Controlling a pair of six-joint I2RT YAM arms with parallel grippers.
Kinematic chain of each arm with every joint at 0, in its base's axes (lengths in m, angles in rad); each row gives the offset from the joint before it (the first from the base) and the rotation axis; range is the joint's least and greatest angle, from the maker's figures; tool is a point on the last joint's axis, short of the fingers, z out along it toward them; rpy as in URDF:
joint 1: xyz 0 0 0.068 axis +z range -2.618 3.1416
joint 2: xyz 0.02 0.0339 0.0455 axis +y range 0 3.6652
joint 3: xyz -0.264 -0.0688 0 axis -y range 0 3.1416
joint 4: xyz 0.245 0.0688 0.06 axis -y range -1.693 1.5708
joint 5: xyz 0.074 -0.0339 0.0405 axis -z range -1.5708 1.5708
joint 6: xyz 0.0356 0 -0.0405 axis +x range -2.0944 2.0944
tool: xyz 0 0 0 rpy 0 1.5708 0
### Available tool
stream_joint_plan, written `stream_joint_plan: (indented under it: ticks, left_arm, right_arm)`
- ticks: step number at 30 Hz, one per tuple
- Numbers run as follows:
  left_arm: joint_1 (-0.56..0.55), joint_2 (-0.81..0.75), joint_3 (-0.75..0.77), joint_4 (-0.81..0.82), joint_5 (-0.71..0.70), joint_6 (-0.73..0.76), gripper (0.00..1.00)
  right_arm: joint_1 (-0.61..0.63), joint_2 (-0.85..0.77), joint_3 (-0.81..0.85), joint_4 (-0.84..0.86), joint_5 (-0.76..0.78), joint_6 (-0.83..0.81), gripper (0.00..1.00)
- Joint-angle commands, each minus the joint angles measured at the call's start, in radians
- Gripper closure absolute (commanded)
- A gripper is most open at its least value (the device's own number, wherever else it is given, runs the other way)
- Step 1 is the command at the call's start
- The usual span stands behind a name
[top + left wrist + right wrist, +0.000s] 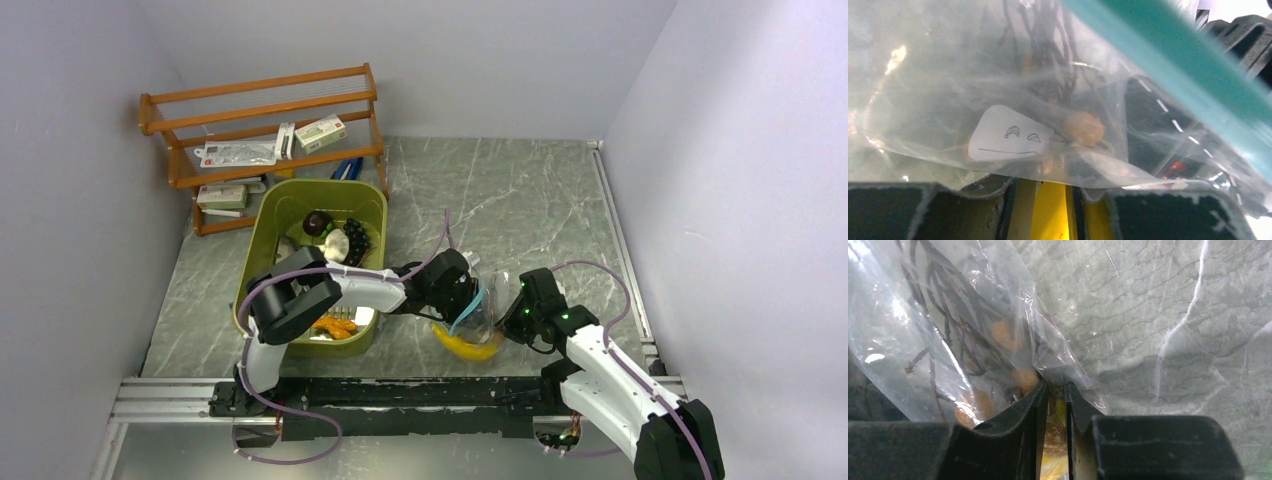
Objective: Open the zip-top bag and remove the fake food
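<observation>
Bag: the clear, crinkly plastic zip-top bag (492, 298) hangs between the two pincers, and its light teal zip strip (470, 308) curves along the left pincer's side.
Inside the bag: thin dark stems, orange-brown round bits (1083, 127) and a white piece with a drawn face (1008, 140) sit close above the left pincer's fingertips.
Right pincer: the right pincer (514, 312) is pressed nearly together. A fold of the bag's film is gathered into the narrow slot between its black fingers (1018, 410), so it is pinching the bag.
Left pincer: the left pincer (463, 296) sits at the zip strip. The film drapes across its fingertips and a yellow-filled gap shows between them; from here I cannot tell whether it grips the film or only touches it.
Banana: a yellow toy banana (468, 346) lies on the table just under both pincers, below the bag.
Bin: an olive-green plastic bin (330, 185) stands well to the left of the left pincer, partly behind that arm. It holds a brown round piece (318, 222), a white mushroom (336, 243), dark grapes (357, 238) and, at its near end, orange bits (335, 325).
Table: grey marbled tabletop (520, 200) stretches beyond both pincers.
Rack: an orange wooden rack (265, 100) stands past the bin, far from either pincer, and carries flat packets and small boxes.
</observation>
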Motion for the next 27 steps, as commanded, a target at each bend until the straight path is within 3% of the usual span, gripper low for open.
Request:
stream_joint_plan:
  ticks: [1, 6, 10, 15, 27]
  left_arm:
    - [0.002, 0.032, 0.022, 0.045, 0.032, -0.016, 0.67]
    - [0.003, 0.022, 0.018, 0.021, 0.025, 0.003, 0.85]
    - [0.015, 0.002, 0.035, -0.052, 0.006, 0.070, 0.93]
    - [0.018, -0.041, 0.050, -0.158, -0.024, 0.163, 0.93]
    - [0.019, -0.142, 0.019, -0.321, -0.109, 0.244, 0.93]
  right_arm:
    - [0.001, 0.018, 0.002, 0.010, -0.070, -0.021, 0.81]
    - [0.001, 0.022, 0.020, -0.004, -0.056, -0.016, 0.80]
    - [0.000, 0.016, 0.079, -0.112, 0.079, -0.017, 0.73]
    - [-0.001, 0.020, 0.116, -0.165, 0.154, -0.028, 0.68]
    - [-0.004, 0.057, 0.049, -0.052, 0.050, -0.027, 0.73]
